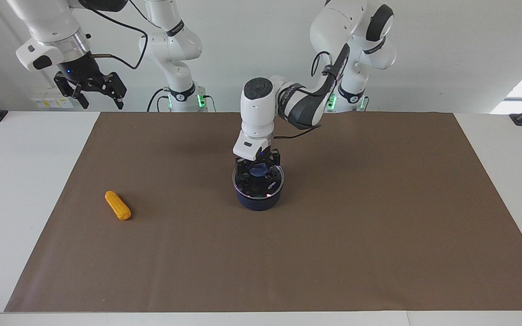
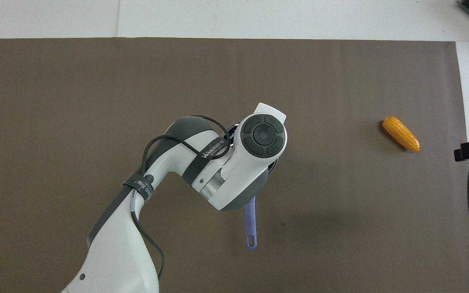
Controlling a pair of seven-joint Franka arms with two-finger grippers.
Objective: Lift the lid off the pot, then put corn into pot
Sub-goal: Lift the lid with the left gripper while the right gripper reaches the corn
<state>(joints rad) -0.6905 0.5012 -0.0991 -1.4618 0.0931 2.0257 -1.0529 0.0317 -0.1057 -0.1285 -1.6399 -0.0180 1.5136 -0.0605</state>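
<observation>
The right hand [image 1: 99, 96] was held high over the white tabletop [image 1: 21, 181] at the right arm's end, about midway between the robots' edge and the far edge, its fingers spread wide and nothing between them; that arm was waiting.

The left arm was stretched out over the brown mat [image 1: 379, 226] to the middle of the tabletop, its wrist pointed straight down. The left hand [image 1: 258, 171] was set on the lid [image 1: 268, 188], its fingers pinched on the blue knob at the lid's centre. In the overhead view the hand and the lid were hidden under the arm's wrist.

The lid was seen seated on the pot [image 1: 258, 202], level, its metal rim lying on the pot's rim. The pot was stood on the mat about midway between the two arms' ends. Its long blue handle [image 2: 250, 226] was pointed toward the robots, flat above the mat, with the hanging hole at its end turned to them.

The corn [image 1: 118, 205] was laid on the mat well apart from the pot, toward the right arm's end, close to the mat's edge there and slightly farther from the robots than the pot. It was lying on its side, slantwise, untouched by either hand.
</observation>
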